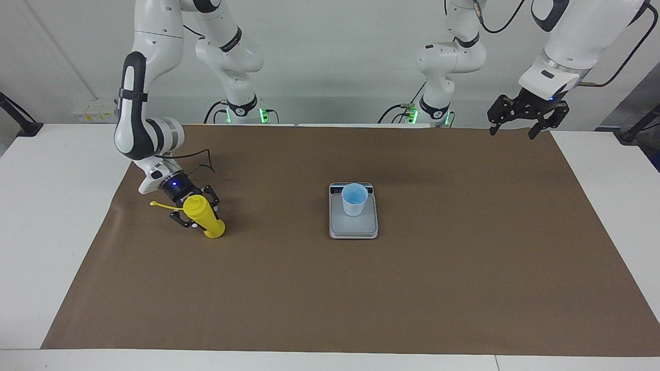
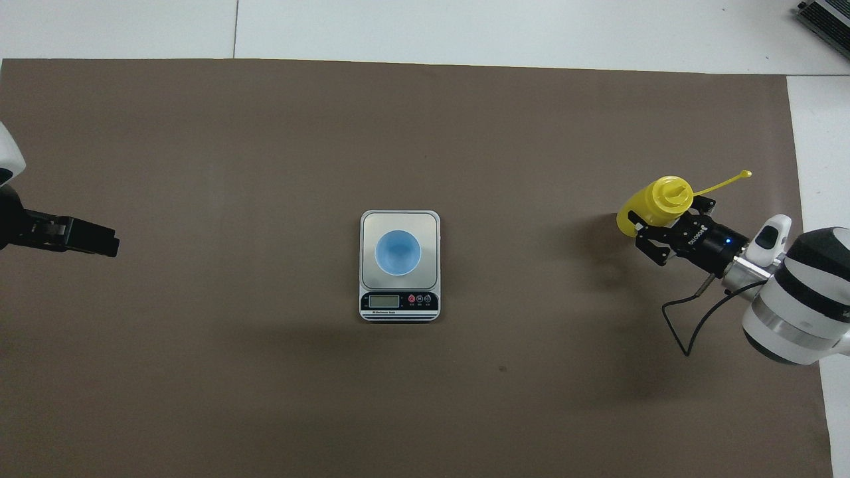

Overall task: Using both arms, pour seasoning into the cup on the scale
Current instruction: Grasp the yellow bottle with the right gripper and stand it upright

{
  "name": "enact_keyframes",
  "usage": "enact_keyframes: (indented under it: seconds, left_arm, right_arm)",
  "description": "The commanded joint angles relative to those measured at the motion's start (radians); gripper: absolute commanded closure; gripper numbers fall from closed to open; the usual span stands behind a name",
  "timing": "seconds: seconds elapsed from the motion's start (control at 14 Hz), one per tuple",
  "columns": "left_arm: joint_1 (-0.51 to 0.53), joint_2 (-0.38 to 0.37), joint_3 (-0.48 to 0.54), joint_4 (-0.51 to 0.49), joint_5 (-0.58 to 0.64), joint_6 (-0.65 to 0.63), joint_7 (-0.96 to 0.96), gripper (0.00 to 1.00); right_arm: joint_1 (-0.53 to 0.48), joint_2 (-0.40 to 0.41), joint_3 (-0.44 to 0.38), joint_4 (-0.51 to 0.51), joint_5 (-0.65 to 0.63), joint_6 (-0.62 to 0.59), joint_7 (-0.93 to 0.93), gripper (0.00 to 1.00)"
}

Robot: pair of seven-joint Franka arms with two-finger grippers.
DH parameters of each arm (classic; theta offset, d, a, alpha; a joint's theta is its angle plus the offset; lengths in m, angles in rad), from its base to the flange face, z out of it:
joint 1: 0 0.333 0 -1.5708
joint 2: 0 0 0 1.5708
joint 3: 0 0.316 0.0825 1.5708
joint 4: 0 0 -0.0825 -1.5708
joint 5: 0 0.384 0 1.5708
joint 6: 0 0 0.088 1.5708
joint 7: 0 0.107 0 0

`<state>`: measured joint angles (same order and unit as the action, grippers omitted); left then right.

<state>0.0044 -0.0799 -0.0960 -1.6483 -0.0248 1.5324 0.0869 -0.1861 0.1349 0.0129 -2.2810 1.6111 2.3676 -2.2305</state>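
Observation:
The yellow seasoning bottle (image 1: 205,219) (image 2: 654,202) is held tilted just above the brown mat toward the right arm's end of the table, its cap strap sticking out sideways. My right gripper (image 1: 197,211) (image 2: 645,236) is low at the mat and shut on the bottle's body. The light blue cup (image 1: 354,200) (image 2: 397,252) stands upright on the silver-grey scale (image 1: 353,229) (image 2: 398,302) at the mat's middle. My left gripper (image 1: 513,131) (image 2: 93,240) hangs open and empty in the air over the mat's edge at the left arm's end.
A brown mat (image 1: 412,283) covers most of the white table (image 1: 46,206). The scale's display strip faces the robots. A black cable (image 2: 684,325) loops from the right wrist over the mat.

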Motion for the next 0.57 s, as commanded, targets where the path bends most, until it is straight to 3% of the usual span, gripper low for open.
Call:
enact_keyframes:
  seconds: [0.0, 0.5]
  left_arm:
    - [0.008, -0.014, -0.008, -0.021, 0.013, 0.017, -0.009, 0.0]
    - [0.008, -0.014, -0.008, -0.021, 0.013, 0.015, -0.01, 0.0]
  right_arm:
    - [0.04, -0.086, 0.007, -0.011, -0.095, 0.067, 0.144, 1.0]
    - [0.154, -0.113, 0.009, 0.017, -0.318, 0.146, 0.314, 1.0]
